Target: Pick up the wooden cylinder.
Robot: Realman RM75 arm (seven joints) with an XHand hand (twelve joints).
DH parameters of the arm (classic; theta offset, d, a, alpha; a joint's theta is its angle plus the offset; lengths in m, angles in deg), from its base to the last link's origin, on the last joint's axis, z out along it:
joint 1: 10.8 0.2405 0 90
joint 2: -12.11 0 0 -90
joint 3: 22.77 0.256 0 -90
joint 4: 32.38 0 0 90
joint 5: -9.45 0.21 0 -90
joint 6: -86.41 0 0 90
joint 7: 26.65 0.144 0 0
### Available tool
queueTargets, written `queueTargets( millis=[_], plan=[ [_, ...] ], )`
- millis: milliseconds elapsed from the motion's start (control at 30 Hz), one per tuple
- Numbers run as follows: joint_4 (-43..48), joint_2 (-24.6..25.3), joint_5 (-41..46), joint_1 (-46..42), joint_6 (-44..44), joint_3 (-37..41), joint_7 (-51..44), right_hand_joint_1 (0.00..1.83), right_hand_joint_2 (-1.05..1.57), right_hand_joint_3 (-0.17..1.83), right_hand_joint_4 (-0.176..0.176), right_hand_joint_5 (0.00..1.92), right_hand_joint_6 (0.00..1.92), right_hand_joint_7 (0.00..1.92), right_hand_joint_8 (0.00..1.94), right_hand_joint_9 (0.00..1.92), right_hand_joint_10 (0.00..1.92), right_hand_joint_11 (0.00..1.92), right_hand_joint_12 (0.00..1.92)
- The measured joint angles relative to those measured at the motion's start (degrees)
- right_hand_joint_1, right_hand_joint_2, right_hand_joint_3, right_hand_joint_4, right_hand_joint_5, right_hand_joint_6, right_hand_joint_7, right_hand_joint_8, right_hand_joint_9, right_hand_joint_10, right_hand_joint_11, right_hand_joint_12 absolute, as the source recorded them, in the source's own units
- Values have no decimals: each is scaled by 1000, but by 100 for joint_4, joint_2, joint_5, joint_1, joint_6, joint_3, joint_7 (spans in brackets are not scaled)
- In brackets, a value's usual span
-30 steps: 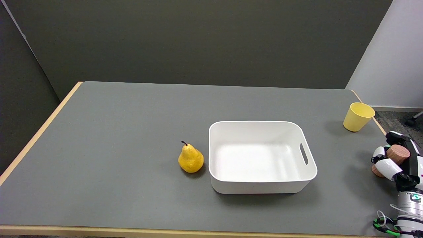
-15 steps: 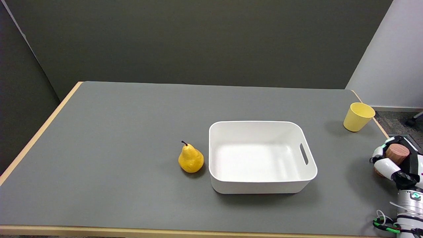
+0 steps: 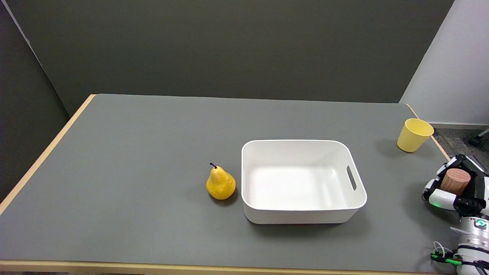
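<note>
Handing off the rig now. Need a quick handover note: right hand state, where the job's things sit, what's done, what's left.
Right hand: at the table's right edge, fingers wrapped around the round wooden cylinder, its flat end facing up.
Grasp looks made; whether the cylinder is off the grey table cannot be told from this view.
Left: raise it clear and confirm the hold.
Nearby: small yellow cup beyond the hand, white plastic bin at centre, yellow pear beside the bin's left wall.

At the frame's right edge the hand (image 3: pixel 456 187) is partly cut off — its fingers hide the wooden cylinder's (image 3: pixel 454 181) lower part, so whether it touches the counter (image 3: pixel 153 152) cannot be told.
</note>
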Motion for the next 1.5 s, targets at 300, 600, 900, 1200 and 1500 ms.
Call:
queueTargets(
  millis=[300, 600, 900, 1200, 1500],
  plan=[
    [-16, -20, -79, 68, 14, 17, -2, 1761, 299, 1556, -13, 718, 1921, 1081, 1543, 1154, 1672, 1050, 1921],
    [-20, -48, -187, 142, 62, 29, -3, 1763, 295, 1564, -6, 724, 1921, 1081, 1556, 1159, 1672, 1056, 1921],
    [-22, -67, -293, 205, 64, 33, -7, 1753, 324, 1512, -35, 704, 1910, 1058, 1534, 1138, 1649, 1027, 1921],
    [-131, -15, -302, 210, 61, 36, -11, 1456, 773, 1132, -147, 547, 1550, 785, 1710, 766, 1896, 827, 1921],
    [-244, 55, -307, 174, 30, 34, -11, 1193, 949, 1048, -176, 542, 1325, 793, 1404, 761, 1603, 786, 1921]
  ],
)
